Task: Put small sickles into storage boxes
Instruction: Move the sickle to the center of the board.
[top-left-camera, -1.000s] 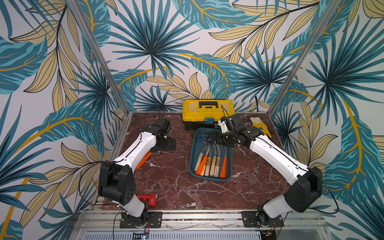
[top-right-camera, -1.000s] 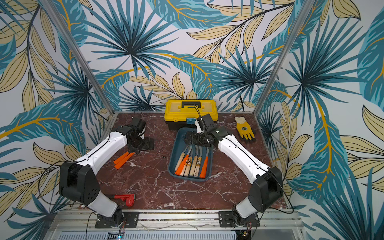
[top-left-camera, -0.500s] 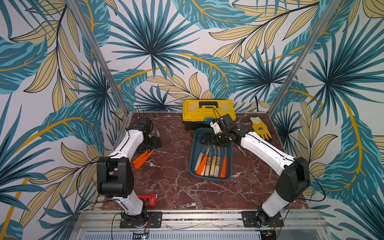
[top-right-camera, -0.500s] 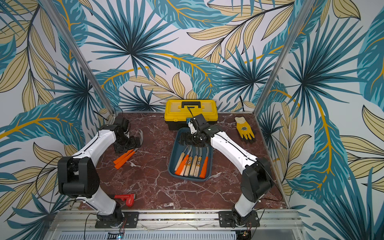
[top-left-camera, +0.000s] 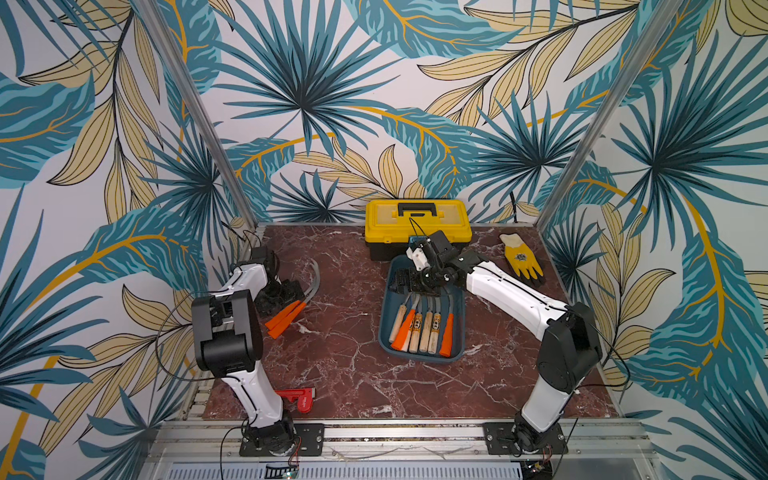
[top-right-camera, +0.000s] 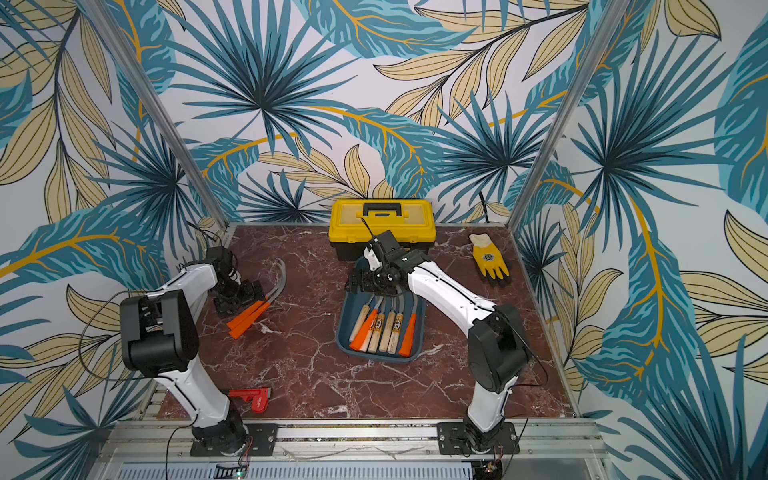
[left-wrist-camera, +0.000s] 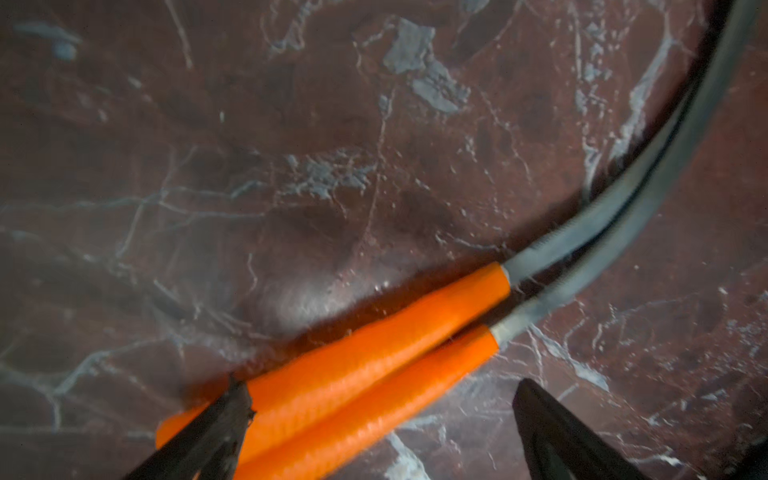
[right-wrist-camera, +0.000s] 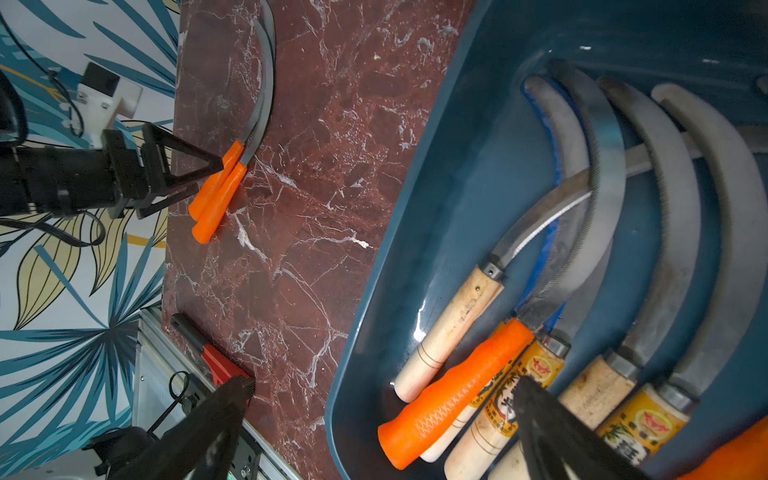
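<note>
Nine sickles are in sight. Seven lie in the dark blue tray (top-left-camera: 385, 320), handles toward the robot and curved grey blades toward the back wall. As far as the overlap lets me count, five of them have pale wooden handles (top-left-camera: 426, 332) and two have orange handles (top-left-camera: 446, 338). In the right wrist view, one wooden-handled sickle (right-wrist-camera: 451, 328) lies at a slant, its blade crossing the other blades.

The other two sickles (top-left-camera: 286, 318) lie on the red marble table (top-left-camera: 353, 374), well to the left of the tray. Both have orange handles. They are pressed together along their length, and their blades (left-wrist-camera: 623, 199) curve the same way.

The left pincer (left-wrist-camera: 378, 395) is down at the butt end of this pair with its two fingers spread wide. One black fingertip (left-wrist-camera: 237, 405) overlaps the edge of a handle and the other stands clear on the far side. I cannot tell whether either one touches.

The right pincer (right-wrist-camera: 380, 395) hangs over the far end of the tray, above the blades. Its fingers are also spread and grip nothing.

One yellow toolbox (top-left-camera: 417, 224) with a black handle stands just behind the tray. One yellow glove (top-left-camera: 521, 262) lies to its right. One red clamp-like tool (top-left-camera: 297, 399) lies at the near edge of the table, beside the base of the left arm.
</note>
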